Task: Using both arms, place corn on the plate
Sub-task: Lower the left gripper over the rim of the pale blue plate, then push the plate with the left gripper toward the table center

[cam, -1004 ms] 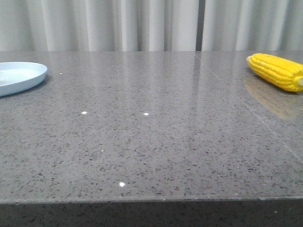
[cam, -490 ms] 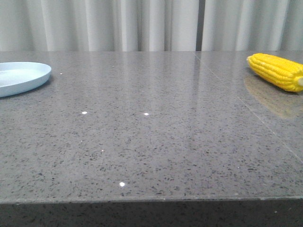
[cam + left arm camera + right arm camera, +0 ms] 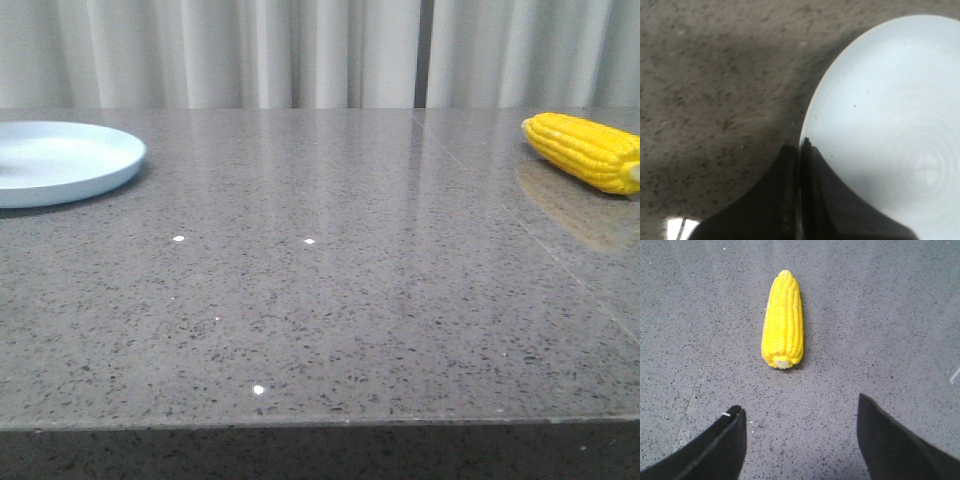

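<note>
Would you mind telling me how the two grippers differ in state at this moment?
The left gripper is shut on the plate, pinching its rim; the right gripper is open and holds nothing. The left touches its object, while the right is apart from the corn, which lies beyond its fingertips. Both have dark fingers.

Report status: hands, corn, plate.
Left hand shut on plate rim. Right hand open, clear of corn. Corn on table far right, plate far left. Nothing between.

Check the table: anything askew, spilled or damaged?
Nothing stands out. The corn lies intact on the table, apart from the open right gripper. The plate sits level, its rim pinched in the left gripper.
</note>
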Action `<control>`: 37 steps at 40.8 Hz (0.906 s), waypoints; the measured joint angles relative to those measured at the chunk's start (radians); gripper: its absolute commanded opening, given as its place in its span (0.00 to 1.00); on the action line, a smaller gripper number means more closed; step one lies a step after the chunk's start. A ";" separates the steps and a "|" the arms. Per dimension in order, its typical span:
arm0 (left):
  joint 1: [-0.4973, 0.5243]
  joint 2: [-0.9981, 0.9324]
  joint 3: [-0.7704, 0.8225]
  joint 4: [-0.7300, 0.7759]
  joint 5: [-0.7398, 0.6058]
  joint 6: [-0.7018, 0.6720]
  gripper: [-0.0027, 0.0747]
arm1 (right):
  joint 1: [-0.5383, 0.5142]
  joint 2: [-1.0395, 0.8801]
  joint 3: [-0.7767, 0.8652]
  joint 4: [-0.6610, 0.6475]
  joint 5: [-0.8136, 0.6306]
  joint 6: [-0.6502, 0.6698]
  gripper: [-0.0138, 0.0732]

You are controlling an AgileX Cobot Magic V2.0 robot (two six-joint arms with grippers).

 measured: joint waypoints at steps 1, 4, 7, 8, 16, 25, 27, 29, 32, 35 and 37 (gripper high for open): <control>-0.012 -0.014 0.000 -0.002 0.003 0.003 0.01 | 0.000 0.000 0.000 0.000 0.000 0.000 0.73; -0.063 -0.049 0.000 -0.012 0.011 0.009 0.01 | 0.000 0.000 0.000 0.000 0.000 0.000 0.73; -0.121 -0.083 0.000 -0.019 0.016 0.009 0.01 | 0.000 0.000 0.000 0.000 0.000 0.000 0.73; -0.139 -0.092 0.000 -0.021 0.019 0.009 0.01 | 0.000 0.000 0.000 0.000 0.000 0.000 0.73; -0.321 -0.126 0.000 -0.031 0.023 0.004 0.01 | 0.000 0.000 0.000 -0.002 0.000 0.000 0.73; -0.505 -0.076 0.000 -0.034 -0.057 -0.097 0.01 | 0.000 0.000 0.000 -0.002 0.000 0.000 0.73; -0.528 -0.057 0.000 -0.036 -0.092 -0.131 0.01 | 0.000 0.000 0.000 -0.002 0.000 0.000 0.73; -0.540 -0.031 0.000 -0.036 -0.132 -0.168 0.01 | 0.000 0.000 0.000 -0.002 0.000 0.000 0.73; -0.546 0.003 0.000 -0.038 -0.177 -0.214 0.01 | 0.000 0.000 0.000 -0.002 0.000 0.000 0.73; -0.546 0.036 0.000 -0.038 -0.208 -0.243 0.01 | 0.000 0.000 0.000 -0.002 0.000 0.000 0.73; -0.546 0.054 0.000 -0.038 -0.220 -0.250 0.01 | 0.000 0.000 0.000 -0.002 0.000 0.000 0.73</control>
